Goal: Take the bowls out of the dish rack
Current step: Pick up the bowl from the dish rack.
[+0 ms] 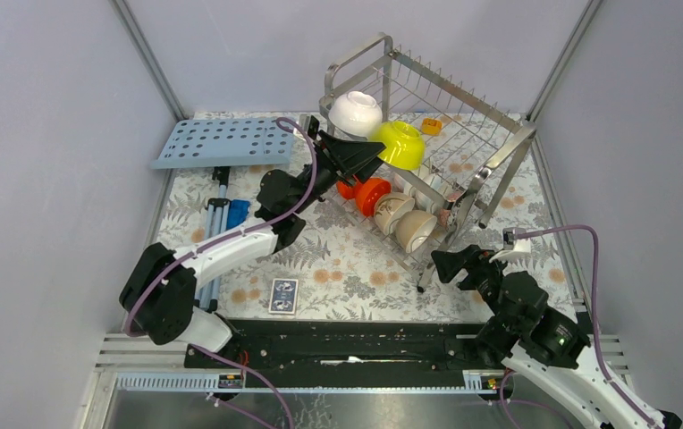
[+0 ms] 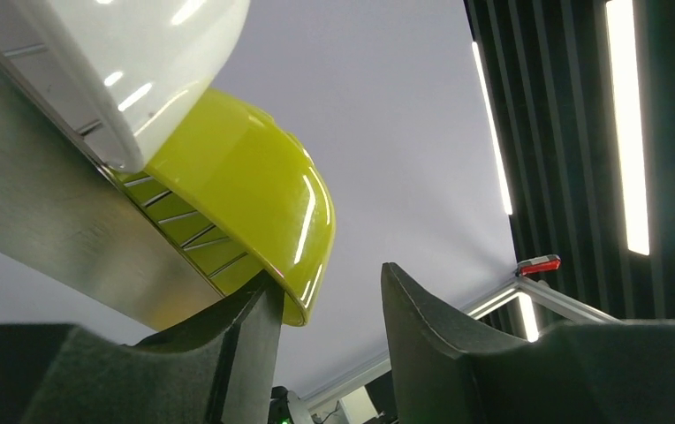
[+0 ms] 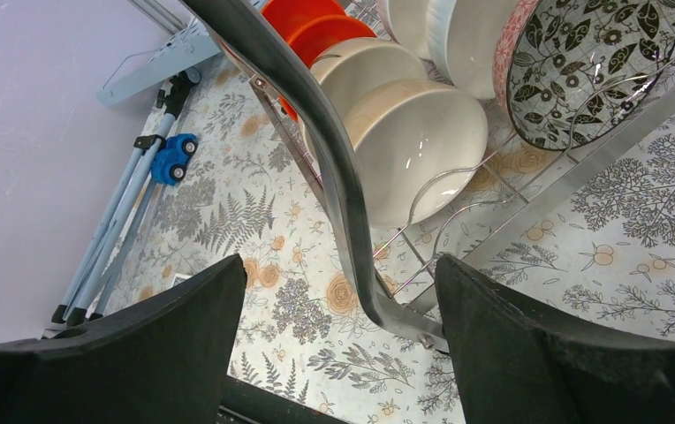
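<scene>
Right pincer [image 3: 341, 269]: nearest the lens in the right wrist view; its fingers stood wide apart, gripping nothing; a curved steel post of the dish rack [image 1: 499, 170] passed between them without touching either one.
Left pincer [image 2: 329, 283]: reached up to the rack's upper tier; jaws parted, one finger on each side of the yellow-green bowl [image 1: 400, 143] rim; one finger lay right against the rim, the other showed a clear gap; not clamped.
Yellow-green bowl: on the upper-tier wires, touching the white bowl [image 1: 356, 112] beside it.
Lower tier: the orange-red bowls [image 1: 369, 192] stood on edge at the left end; the beige bowls [image 1: 405, 219] came next, toward the near corner; more white bowls [image 3: 458, 35] and a dark patterned bowl [image 3: 595, 66] stood behind them.
Dish rack: on the far right part of the desk [image 1: 347, 268], on its floral cover.
Yellow-orange block [image 1: 431, 126]: small; seen through the wires near the rack's far side.
Light-blue tray [image 1: 222, 141]: perforated; at the far left, well apart from the rack.
Blue-and-grey rods [image 1: 222, 210]: on the desk's left edge, below the tray.
Dark-blue card [image 1: 283, 296]: flat on the desk's near side, between the two arms.
</scene>
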Robot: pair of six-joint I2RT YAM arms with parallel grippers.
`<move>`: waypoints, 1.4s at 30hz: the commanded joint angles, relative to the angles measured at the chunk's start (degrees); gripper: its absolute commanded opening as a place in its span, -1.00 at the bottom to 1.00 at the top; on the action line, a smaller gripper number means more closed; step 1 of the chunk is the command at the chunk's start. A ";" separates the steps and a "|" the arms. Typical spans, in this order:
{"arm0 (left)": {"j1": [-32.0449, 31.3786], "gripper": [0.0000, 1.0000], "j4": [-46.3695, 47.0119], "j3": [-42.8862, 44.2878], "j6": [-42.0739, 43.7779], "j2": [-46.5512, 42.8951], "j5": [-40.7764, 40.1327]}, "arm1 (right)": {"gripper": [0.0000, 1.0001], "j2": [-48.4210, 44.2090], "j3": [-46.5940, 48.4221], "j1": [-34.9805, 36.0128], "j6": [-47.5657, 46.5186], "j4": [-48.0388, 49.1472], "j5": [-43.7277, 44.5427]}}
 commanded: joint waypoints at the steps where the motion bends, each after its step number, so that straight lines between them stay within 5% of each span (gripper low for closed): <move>1: -0.16 -0.08 6.30 2.72 -0.86 1.15 0.66 | 0.71 -0.59 -0.03 -0.39 0.38 1.20 1.27; 17: -0.25 -0.49 9.79 3.61 -2.13 3.35 0.96 | 0.72 -1.10 -0.50 -0.45 0.54 1.48 1.27; 25: -0.24 -1.00 10.57 4.10 -1.88 3.58 0.96 | 0.72 -1.59 -0.62 -0.44 0.46 1.63 1.02; 42: -0.77 -1.00 14.54 13.91 -1.10 6.63 2.33 | 0.83 -6.64 1.06 -0.41 1.20 0.19 -2.07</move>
